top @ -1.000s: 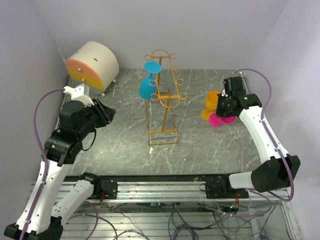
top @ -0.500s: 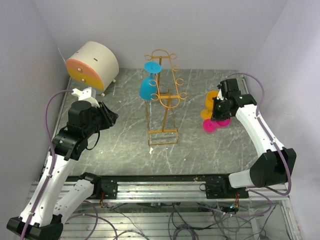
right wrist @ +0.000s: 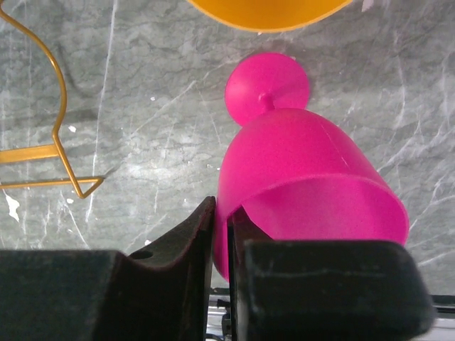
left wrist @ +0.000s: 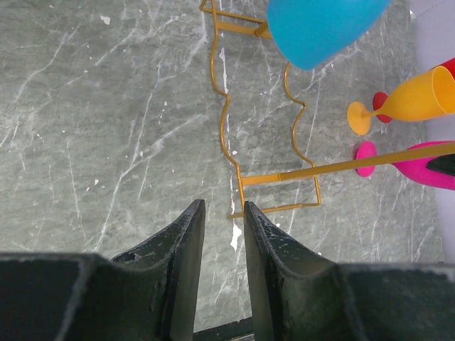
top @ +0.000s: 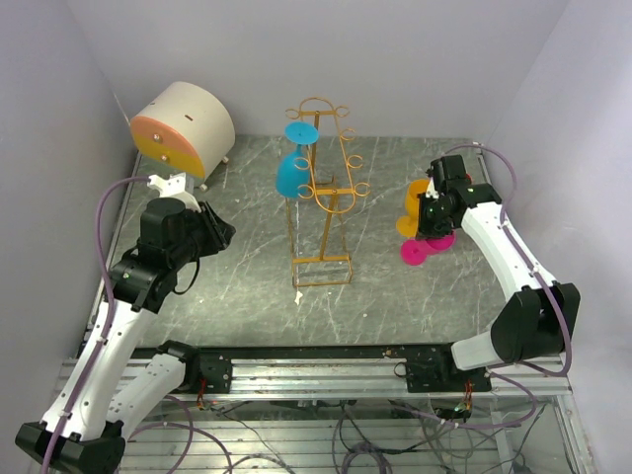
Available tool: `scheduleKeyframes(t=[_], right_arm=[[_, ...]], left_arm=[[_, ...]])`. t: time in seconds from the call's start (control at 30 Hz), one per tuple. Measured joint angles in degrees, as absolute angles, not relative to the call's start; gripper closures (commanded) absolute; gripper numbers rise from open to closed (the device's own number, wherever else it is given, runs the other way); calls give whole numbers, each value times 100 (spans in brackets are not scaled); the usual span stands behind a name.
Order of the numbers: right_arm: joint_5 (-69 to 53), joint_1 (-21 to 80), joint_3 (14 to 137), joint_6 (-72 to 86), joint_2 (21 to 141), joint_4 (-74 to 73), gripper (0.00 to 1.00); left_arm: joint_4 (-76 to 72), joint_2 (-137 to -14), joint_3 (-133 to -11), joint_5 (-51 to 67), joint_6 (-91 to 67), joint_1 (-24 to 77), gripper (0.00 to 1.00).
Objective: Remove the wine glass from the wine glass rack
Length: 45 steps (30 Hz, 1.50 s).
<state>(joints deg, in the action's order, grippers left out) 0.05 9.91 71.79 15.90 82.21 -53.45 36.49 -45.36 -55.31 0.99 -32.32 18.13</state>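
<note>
The gold-orange wire wine glass rack [top: 321,193] stands mid-table, and its base shows in the left wrist view [left wrist: 226,114]. A blue wine glass [top: 291,173] hangs upside down on its left side and also shows in the left wrist view [left wrist: 320,28]. My right gripper [top: 433,219] is starting to open on the rim of a pink wine glass [right wrist: 306,177], one finger inside the bowl. It holds the glass tilted, foot [top: 415,250] low near the table, right of the rack. My left gripper [top: 219,229] hovers left of the rack, narrowly open and empty [left wrist: 224,206].
An orange wine glass [top: 417,197] stands just behind the pink one. Part of a red glass [left wrist: 448,67] shows behind it in the left wrist view. A round beige drawer cabinet [top: 183,128] sits at the back left. Walls close in the table on three sides.
My right gripper has shifted left and slightly nearer with the pink glass; its foot now sits further left and forward. My left arm has moved a little right toward the rack.
</note>
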Motion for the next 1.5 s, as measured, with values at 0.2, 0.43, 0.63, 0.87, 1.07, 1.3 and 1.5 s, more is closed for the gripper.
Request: scheduleKeyframes(t=[0.2, 0.43, 0.63, 0.87, 1.07, 1.3, 1.5], right_arm=[[121, 998, 7389, 1584, 8171, -5339, 72], [191, 998, 7548, 1610, 7690, -5245, 69], [23, 998, 7533, 1651, 6779, -4897, 69], [-523, 998, 7321, 1695, 5913, -4462, 70], [-864, 998, 7194, 1702, 5704, -4348, 70], [-991, 998, 7122, 1691, 5483, -4305, 71], [-1011, 998, 7067, 1678, 5483, -4276, 71]], left_arm=[[3618, -4552, -5527, 99, -3234, 1813, 60], [3579, -4565, -5520, 99, -3234, 1813, 59], [3533, -4641, -5555, -56, -3297, 1813, 58], [3168, -5076, -6106, -189, -3758, 1813, 55], [2834, -6254, -7448, 71, -4021, 1813, 53], [2314, -7846, -8753, 1256, -4558, 1365, 52], [1509, -8646, -8711, 2359, -5426, 1011, 52]])
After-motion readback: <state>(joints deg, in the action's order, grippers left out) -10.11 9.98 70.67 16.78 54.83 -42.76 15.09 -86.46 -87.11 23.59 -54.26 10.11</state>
